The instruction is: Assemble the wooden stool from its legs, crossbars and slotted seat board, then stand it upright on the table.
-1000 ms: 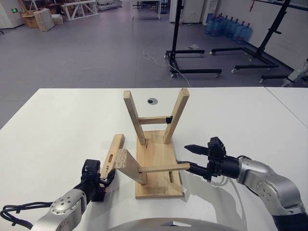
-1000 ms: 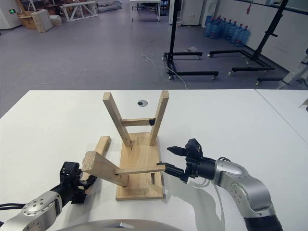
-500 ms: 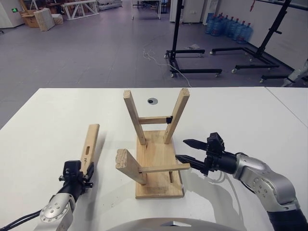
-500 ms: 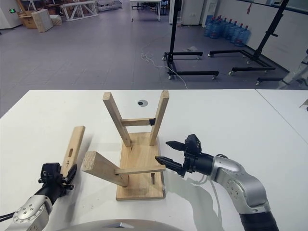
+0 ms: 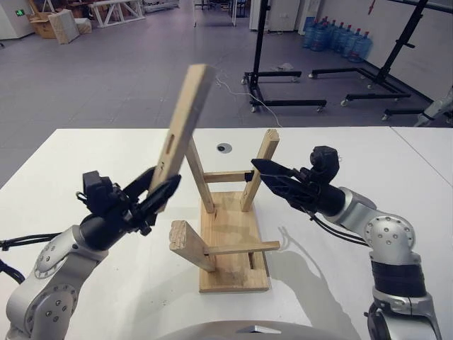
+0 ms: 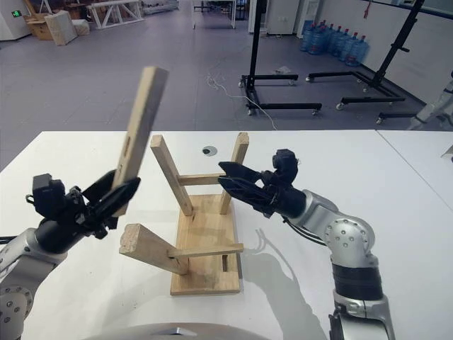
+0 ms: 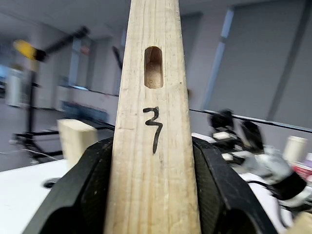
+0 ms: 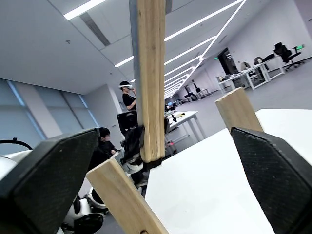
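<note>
The slotted seat board point(image 5: 233, 263) lies flat on the white table point(image 5: 85, 163). On its far end two legs stand up, joined by a crossbar point(image 5: 225, 176). A third leg point(image 5: 188, 244) leans at the board's near left, and its crossbar point(image 5: 242, 248) stretches across the board. My left gripper point(image 5: 161, 191) is shut on the fourth leg point(image 5: 182, 120), held steeply in the air left of the stool. That leg's slot and a hand-drawn mark point(image 7: 153, 131) face the left wrist view. My right gripper point(image 5: 270, 177) hovers open beside the far right leg point(image 5: 262, 163), holding nothing.
A small round grommet point(image 5: 224, 149) sits in the table beyond the stool. Black metal stands point(image 5: 283, 78) and water bottles point(image 5: 340, 42) are on the floor past the far edge. Another white table point(image 5: 428, 145) adjoins on the right.
My left gripper lifted the loose leg off the table and swung it up steeply toward the stool. My right gripper rose from near the leaning crossbar's end to the far right leg, staying open.
</note>
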Robot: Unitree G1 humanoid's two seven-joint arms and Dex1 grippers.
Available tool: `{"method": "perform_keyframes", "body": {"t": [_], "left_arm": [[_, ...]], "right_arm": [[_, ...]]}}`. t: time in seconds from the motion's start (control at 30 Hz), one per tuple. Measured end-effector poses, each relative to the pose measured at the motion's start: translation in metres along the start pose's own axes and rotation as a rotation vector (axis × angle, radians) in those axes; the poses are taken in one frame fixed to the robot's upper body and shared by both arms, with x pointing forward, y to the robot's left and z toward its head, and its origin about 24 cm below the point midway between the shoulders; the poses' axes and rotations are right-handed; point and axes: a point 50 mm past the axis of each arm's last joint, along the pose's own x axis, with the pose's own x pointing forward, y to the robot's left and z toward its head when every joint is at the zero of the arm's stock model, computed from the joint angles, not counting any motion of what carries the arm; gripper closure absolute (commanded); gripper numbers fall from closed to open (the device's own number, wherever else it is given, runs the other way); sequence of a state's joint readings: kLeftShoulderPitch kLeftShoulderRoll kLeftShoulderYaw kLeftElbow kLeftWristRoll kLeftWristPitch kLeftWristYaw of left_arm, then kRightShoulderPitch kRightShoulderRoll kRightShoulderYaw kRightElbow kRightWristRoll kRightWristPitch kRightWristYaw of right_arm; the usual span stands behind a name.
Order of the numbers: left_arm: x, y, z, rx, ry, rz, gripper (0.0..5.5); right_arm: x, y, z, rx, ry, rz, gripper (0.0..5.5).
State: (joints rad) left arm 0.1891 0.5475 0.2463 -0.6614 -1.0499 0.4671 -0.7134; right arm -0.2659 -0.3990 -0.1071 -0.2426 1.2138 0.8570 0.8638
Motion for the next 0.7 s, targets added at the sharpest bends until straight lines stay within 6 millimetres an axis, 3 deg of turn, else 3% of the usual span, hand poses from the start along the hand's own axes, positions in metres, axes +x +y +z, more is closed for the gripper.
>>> {"method": "perform_keyframes", "body": {"t": [0.17, 0.33, 0.5, 0.7], "left_arm": [[0.015, 0.021, -0.011, -0.131, 0.058, -0.114, 3.46], [0.025, 0.019, -0.018, -0.176, 0.102, -0.206, 3.46], [0.027, 0.014, -0.023, -0.206, 0.124, -0.255, 3.46], [0.026, 0.014, -0.022, -0.220, 0.132, -0.265, 3.46]], "right_arm": [[0.019, -0.003, -0.014, 0.027, -0.024, 0.049, 0.53], [0.035, -0.011, -0.026, 0.050, -0.059, 0.025, 0.53], [0.048, -0.011, -0.026, 0.061, -0.102, 0.045, 0.53], [0.046, -0.009, -0.022, 0.081, -0.145, 0.065, 1.64]]}}
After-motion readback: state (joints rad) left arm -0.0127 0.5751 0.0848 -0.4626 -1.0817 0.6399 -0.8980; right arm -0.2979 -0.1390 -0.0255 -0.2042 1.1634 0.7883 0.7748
